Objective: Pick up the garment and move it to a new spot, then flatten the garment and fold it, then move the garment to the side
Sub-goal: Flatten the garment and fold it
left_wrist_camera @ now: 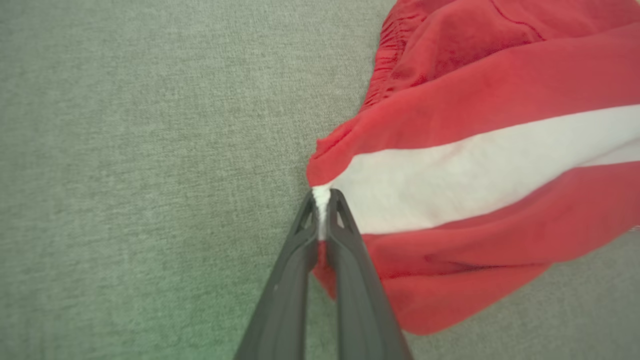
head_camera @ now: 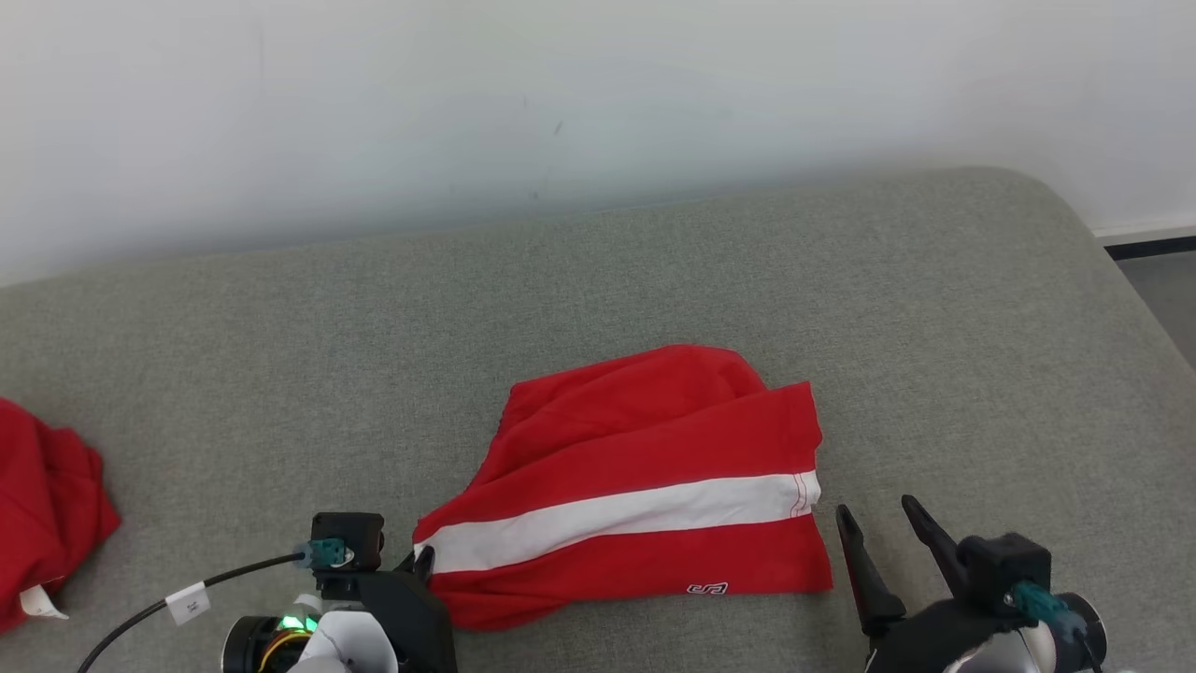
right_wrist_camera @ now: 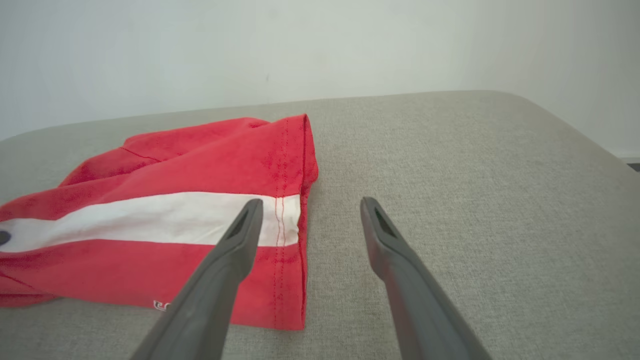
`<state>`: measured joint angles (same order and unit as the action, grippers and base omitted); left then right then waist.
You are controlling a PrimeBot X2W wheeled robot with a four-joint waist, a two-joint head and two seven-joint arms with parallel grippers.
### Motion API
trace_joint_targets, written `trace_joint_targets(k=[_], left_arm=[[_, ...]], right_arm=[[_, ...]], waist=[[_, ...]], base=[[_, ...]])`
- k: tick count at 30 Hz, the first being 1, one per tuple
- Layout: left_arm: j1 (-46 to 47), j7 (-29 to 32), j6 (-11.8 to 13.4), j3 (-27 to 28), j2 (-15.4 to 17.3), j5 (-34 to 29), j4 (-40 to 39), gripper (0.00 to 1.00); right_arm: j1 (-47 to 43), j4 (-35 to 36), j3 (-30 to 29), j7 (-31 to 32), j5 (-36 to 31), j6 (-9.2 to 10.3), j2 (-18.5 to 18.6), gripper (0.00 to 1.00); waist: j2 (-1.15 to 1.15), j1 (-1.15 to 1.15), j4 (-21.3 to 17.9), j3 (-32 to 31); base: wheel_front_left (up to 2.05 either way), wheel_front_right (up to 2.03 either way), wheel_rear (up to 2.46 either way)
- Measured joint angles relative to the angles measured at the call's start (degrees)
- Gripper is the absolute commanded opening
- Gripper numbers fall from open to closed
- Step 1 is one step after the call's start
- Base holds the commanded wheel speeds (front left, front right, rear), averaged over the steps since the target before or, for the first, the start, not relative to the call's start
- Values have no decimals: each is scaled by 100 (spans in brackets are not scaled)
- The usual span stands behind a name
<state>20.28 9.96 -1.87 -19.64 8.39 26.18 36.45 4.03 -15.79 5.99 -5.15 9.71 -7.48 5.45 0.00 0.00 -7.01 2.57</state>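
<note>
Picking up: our left claw (left_wrist_camera: 322, 200) pinches the garment (head_camera: 635, 486) at eight o'clock; our wide-open right claw (head_camera: 874, 507) should next grip four o'clock.

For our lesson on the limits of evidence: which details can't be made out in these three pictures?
Second red cloth, head view: cut off by the left edge.
Logo on the garment: too small in head view; a finger of the right hand half covers it in right wrist view.
</note>
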Motion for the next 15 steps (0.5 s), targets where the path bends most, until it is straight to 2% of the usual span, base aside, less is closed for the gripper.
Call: trace_joint_targets(k=[5,15], left_arm=[[6,-82,37,-30,-44,-2,-51,0],[145,-287,-19,-124,-97,-3,-43,0]], right_arm=[[597,-469,57,738,91,0,129,100],[1223,-1378,571,904,495,0,219,100]], waist=[[0,0,46,99],[0,0,247,229]], base=[[0,0,0],[0,0,0]])
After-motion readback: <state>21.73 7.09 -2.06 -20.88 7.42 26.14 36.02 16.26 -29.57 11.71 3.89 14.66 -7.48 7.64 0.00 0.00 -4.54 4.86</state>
